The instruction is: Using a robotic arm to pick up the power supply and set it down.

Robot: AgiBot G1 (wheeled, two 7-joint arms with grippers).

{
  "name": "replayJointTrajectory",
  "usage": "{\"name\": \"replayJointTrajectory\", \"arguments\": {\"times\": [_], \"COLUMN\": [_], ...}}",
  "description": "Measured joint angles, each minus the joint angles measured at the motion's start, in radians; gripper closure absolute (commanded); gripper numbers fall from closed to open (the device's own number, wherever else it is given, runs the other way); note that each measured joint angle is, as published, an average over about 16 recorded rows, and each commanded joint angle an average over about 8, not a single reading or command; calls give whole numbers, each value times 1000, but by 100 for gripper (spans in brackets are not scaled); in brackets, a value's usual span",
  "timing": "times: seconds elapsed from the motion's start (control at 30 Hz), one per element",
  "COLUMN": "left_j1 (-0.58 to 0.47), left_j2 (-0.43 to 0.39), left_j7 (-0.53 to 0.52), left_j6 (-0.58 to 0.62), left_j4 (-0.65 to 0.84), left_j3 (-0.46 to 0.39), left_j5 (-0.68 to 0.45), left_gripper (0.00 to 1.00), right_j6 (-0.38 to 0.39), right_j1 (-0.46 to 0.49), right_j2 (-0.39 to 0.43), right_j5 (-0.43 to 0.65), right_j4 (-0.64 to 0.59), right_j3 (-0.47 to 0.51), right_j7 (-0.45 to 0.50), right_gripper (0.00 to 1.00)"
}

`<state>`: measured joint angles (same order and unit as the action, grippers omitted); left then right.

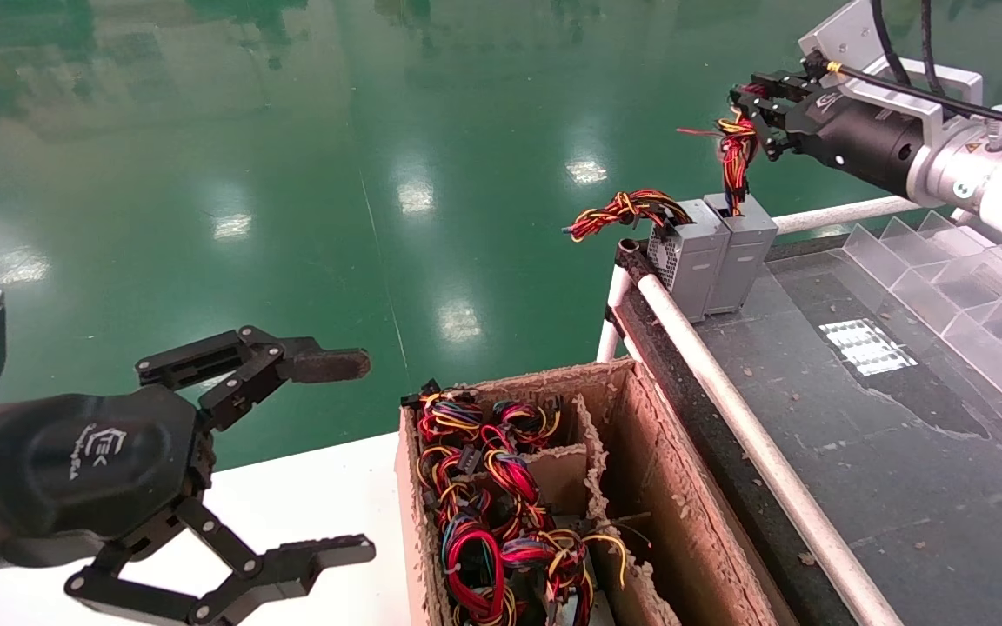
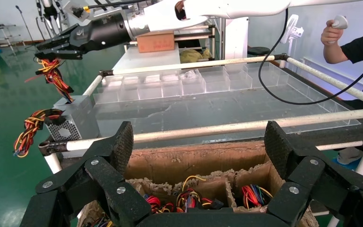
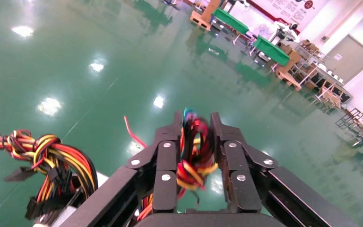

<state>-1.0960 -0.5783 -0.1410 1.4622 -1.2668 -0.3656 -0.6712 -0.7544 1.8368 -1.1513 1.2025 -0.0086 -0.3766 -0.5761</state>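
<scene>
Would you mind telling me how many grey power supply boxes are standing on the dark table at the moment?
2, side by side at the table's far corner: the power supply, whose upright wires the right gripper pinches, and the vented box beside it. The cardboard box's wire bundles may hide more.

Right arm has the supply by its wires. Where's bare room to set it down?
Free: the dark platform between the white rail and the clear dividers. Crowded: its far corner, where the power supply under the right gripper touches the vented box; the cardboard box is wire-filled only on its left side.
</scene>
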Motion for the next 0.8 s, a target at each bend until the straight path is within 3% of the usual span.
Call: {"name": "replayJointTrajectory", "arguments": {"times": [0.4, 0.8], "left_j1": [0, 0], "left_j2": [0, 0], "left_j7": [0, 0], "left_j6": [0, 0], "left_j4": [0, 0], "left_j3": [0, 0], "left_j5": [0, 0], "left_gripper": [0, 0], "right_j6": [-18, -136], "right_j1": [12, 8], "right_j2": [15, 55], "right_j5": [2, -43], "right_j4": [-12, 4], "right_j3": [-2, 26], "right_j7": [49, 161], "right_gripper": [0, 0]}}
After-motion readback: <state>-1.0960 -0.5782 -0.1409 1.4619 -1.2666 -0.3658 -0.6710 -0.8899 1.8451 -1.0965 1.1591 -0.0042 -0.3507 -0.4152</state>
